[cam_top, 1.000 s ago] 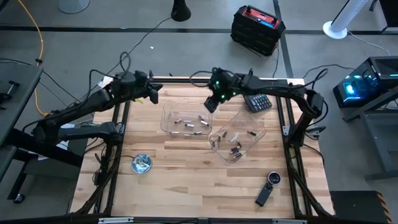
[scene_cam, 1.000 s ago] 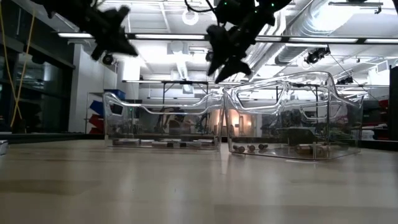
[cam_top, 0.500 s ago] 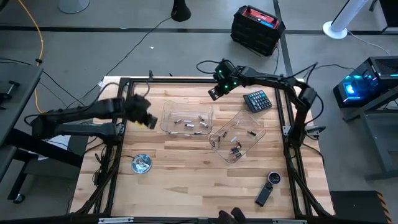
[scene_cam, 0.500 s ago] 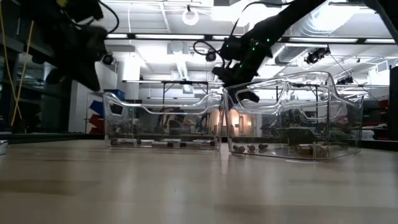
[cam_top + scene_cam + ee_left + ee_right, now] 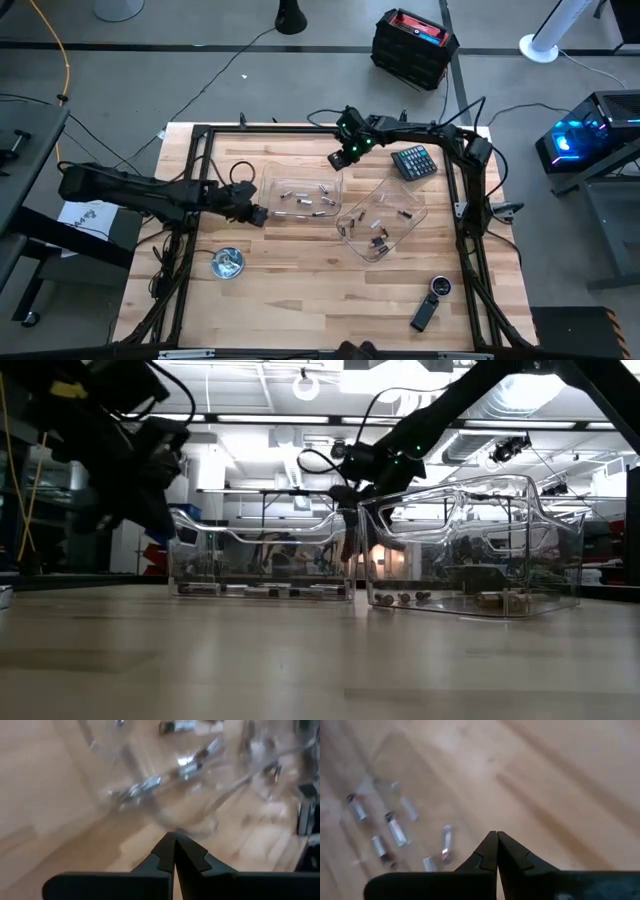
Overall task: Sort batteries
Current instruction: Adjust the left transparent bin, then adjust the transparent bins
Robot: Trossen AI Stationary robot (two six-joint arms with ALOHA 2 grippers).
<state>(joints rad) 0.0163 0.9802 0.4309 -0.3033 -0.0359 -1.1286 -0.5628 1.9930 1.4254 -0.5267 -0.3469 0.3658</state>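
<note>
Two clear trays stand side by side mid-table. The left tray (image 5: 300, 192) holds several silvery batteries (image 5: 322, 197). The right tray (image 5: 381, 218), turned askew, holds several darker batteries (image 5: 378, 240). My left gripper (image 5: 258, 216) is shut, low beside the left tray's near left corner (image 5: 186, 826). My right gripper (image 5: 338, 162) is shut and points down at that tray's far right corner. It holds nothing; silvery batteries (image 5: 395, 831) lie below it. My left gripper's shut fingertips stand right at the left tray's near left corner. I cannot tell whether they touch it.
A round shiny metal dish (image 5: 228, 263) sits near the left front. A calculator (image 5: 413, 162) lies at the far right and a black oblong gadget (image 5: 430, 305) at the near right. Black frame rails (image 5: 470, 250) run along the table's sides.
My left gripper has swung from the far left corner toward the near edge, coming down beside the left tray's near left corner. My right gripper has come down at that tray's far right corner, and its fingers have shut.
</note>
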